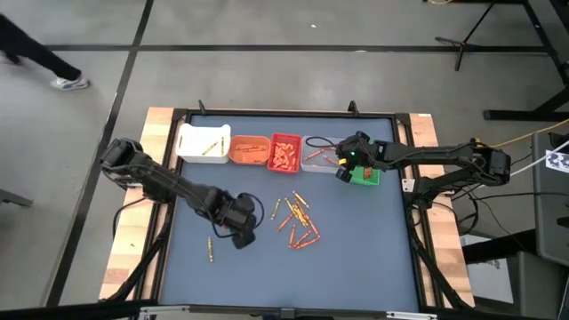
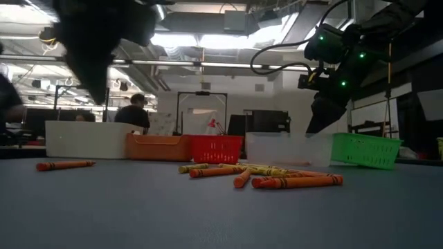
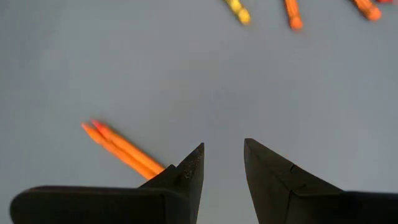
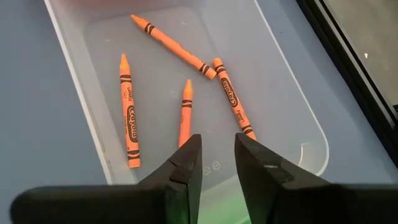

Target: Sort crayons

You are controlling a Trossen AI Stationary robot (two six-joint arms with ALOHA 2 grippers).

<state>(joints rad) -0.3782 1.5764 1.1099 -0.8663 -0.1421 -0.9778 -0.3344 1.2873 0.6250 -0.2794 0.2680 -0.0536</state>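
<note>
Crayons (image 2: 297, 181) look light, stiff, round, prone to rolling, best pinched mid-barrel; left hand (image 3: 222, 163) part-open, empty, right hand (image 4: 217, 158) part-open, empty over clear bin (image 4: 298, 134).

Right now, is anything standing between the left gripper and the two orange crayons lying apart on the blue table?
Nothing visible stands in the way. The left gripper hangs open over bare blue table, and the two orange crayons lie right beside one finger, with no bin or other crayon between them. The right gripper is far away, open over the clear plastic bin.
</note>
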